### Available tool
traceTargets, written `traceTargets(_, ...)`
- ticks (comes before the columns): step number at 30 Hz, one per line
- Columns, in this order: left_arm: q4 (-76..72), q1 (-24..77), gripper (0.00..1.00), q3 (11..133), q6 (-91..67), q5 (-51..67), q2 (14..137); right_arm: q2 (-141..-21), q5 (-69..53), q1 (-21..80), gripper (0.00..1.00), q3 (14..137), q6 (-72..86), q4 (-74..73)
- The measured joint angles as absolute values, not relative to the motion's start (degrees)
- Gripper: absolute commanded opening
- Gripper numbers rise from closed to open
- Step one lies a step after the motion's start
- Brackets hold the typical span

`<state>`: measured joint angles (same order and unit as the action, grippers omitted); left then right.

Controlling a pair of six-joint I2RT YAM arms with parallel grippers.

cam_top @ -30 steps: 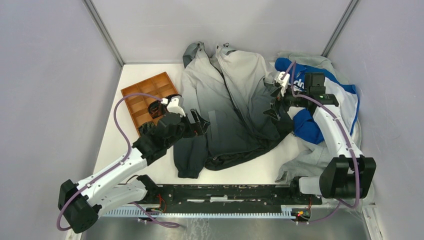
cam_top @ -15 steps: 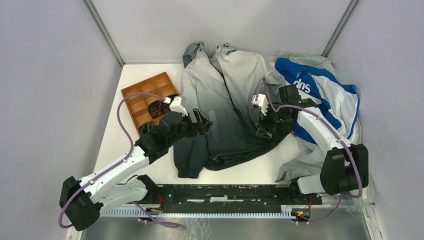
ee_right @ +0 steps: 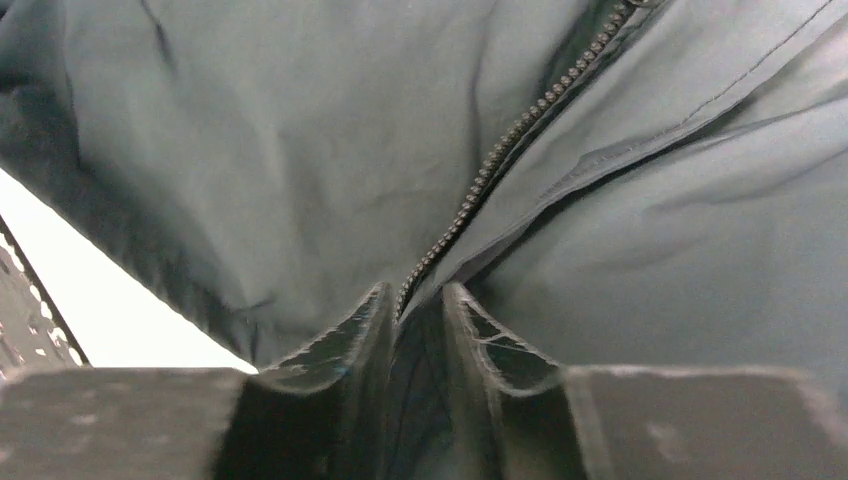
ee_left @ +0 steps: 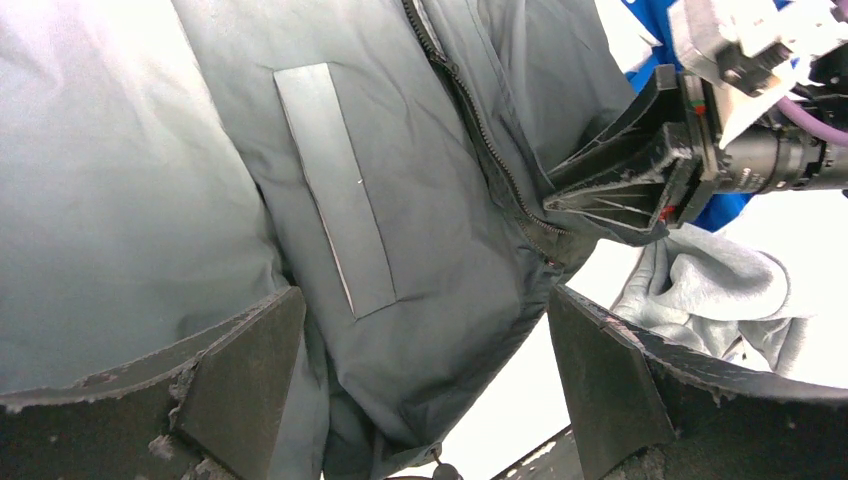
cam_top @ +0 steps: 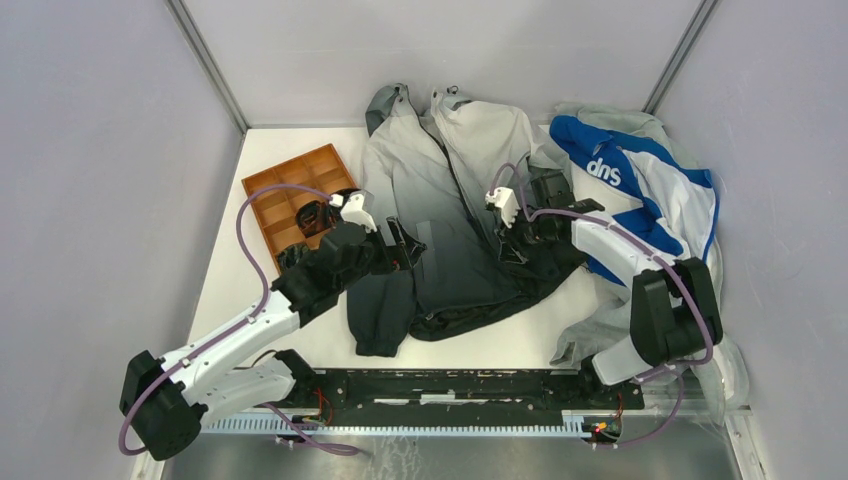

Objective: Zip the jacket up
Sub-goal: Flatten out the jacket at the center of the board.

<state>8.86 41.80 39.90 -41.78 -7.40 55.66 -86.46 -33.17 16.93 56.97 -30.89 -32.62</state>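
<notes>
Top view, jacket: the jacket [cam_top: 455, 230] lies face up in the middle of the table [cam_top: 300, 330], hood at the far wall and dark hem toward me. Its zipper [cam_top: 462, 185] runs down the centre.
Top view, arms: my left gripper [cam_top: 400, 245] hovers over the jacket's left panel. My right gripper [cam_top: 510, 255] is down on the dark lower front.
Top view, room: an orange tray [cam_top: 290, 190] sits just left of the jacket, and a blue-and-white garment [cam_top: 640, 185] is heaped on the right under my right arm. Bare table is open near the hem.
Left wrist view, fingers: spread wide and holding nothing, above a pocket flap [ee_left: 335, 190].
Left wrist view, right gripper: its tips meet on the zipper line low on the jacket, with a grey sweatshirt [ee_left: 710, 290] bunched just beyond.
Right wrist view, fingers: drawn narrow, with the zipper teeth running straight into the slim gap between them. I cannot tell whether the pull itself is caught.
Right wrist view, edge: the hem falls off to white table at lower left.
Step in hand: I judge this to be taking hold at the zipper's lower end.
Next move: it calls for a firm pinch, the left gripper pinning the hem, then a straight pull toward the collar.
</notes>
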Motion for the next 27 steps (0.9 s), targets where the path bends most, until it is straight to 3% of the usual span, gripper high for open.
traceTargets(5, 8.9, 41.8, 0.97, 39.9, -41.8, -7.4, 55.4, -89.4, -30.6, 17.3, 0.00, 57.2, -25.8, -29.5)
traceTargets(11, 8.9, 41.8, 0.96, 39.9, -41.8, -7.5, 54.4, -90.7, -30.0, 17.3, 0.00, 59.6, -17.5, -24.2)
traceTargets(21, 10.6, 41.7, 0.96, 39.9, -42.3, -8.8, 53.0, -98.4, -29.6, 17.3, 0.00, 76.1, -0.6, -4.8)
traceTargets(27, 10.6, 41.7, 0.96, 39.9, -43.1, -9.4, 52.4, -103.5, -30.4, 18.1, 0.38, 77.9, 2.8, 0.4)
